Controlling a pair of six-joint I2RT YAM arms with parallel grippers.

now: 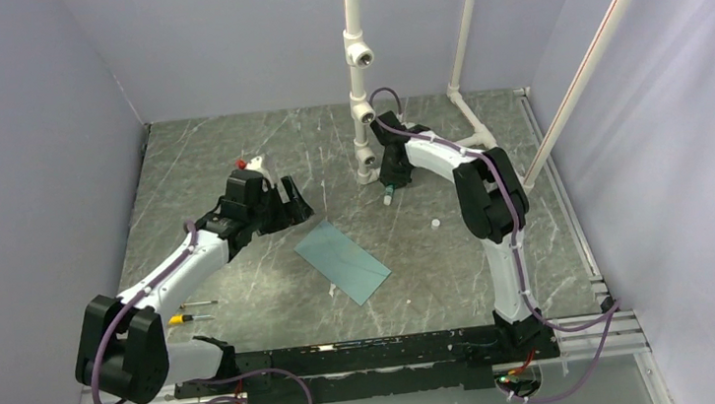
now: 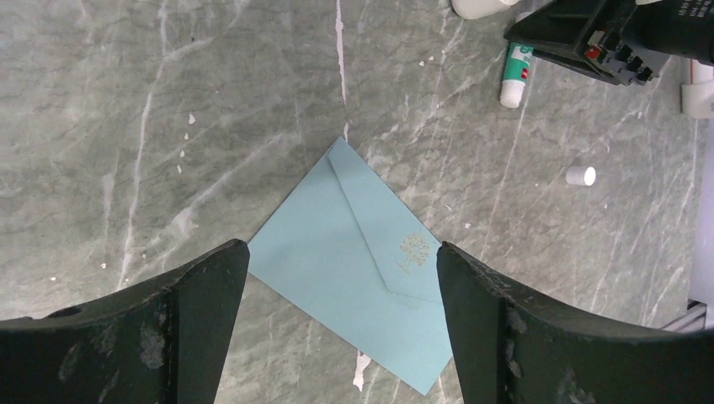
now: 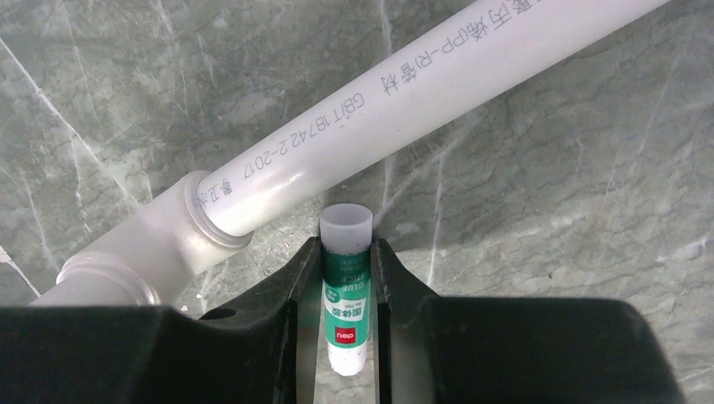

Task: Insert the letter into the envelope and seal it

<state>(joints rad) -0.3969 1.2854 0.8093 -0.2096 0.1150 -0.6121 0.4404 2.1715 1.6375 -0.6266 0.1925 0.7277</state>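
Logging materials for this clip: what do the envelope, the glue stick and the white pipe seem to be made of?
Envelope: matte teal paper, creased flap, gold emblem. Glue stick: probably plastic, smooth white tube, green printed label. Pipe: likely plastic, glossy white, printed markings.

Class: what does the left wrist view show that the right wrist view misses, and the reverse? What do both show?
Left wrist only: the teal envelope, flap down, below the open left gripper; a small white cap. Right wrist only: printed lettering on the white pipe. Both: the glue stick held by the right gripper, and the marbled table.
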